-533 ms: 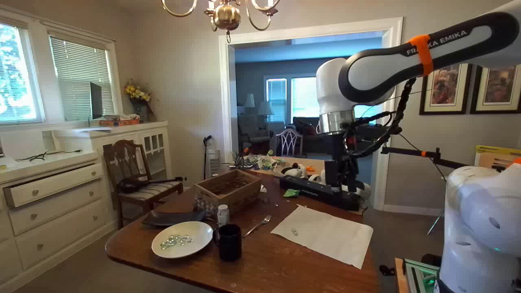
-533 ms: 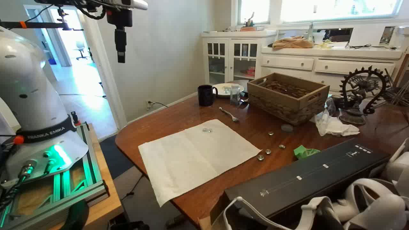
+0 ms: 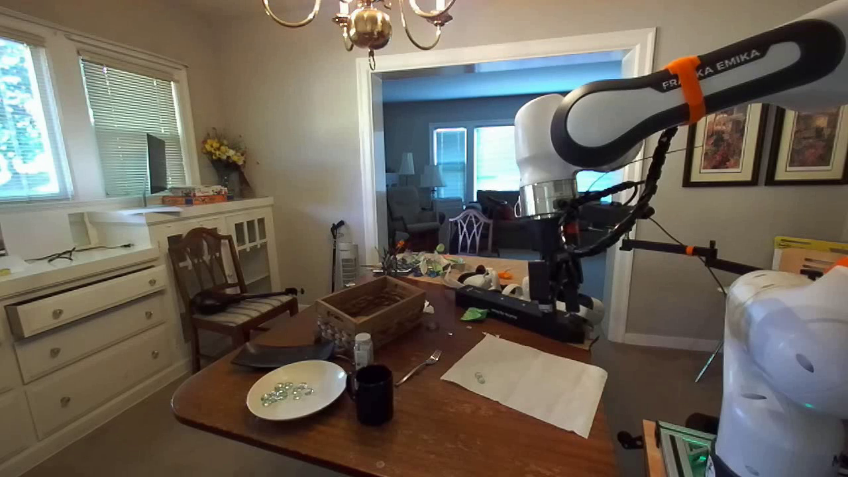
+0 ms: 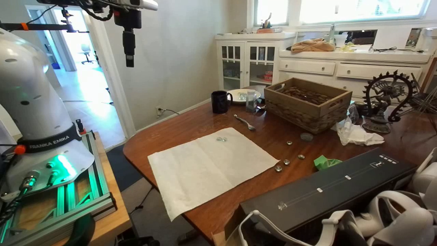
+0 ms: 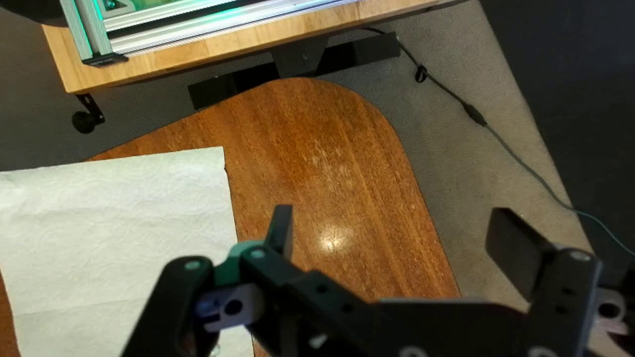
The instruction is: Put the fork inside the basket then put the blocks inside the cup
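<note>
Noting no visible change since half a second ago, I am hovering with my gripper (image 5: pixel 397 238) spread and holding nothing, so the fork (image 3: pixel 419 368) is presumably awaiting pickup, lying, in an exterior view, right of the cup (image 3: pixel 375 397) and near-right of the basket (image 3: pixel 385 322), a bottle (image 3: pixel 363 352) standing between those two, possibly crowding my reach.

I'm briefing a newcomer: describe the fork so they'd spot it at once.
On the wooden table, find the rectangular basket. Near it lies the fork, by the black mug and off the white paper towel; it alone of these is slim, metallic and tined.
</note>
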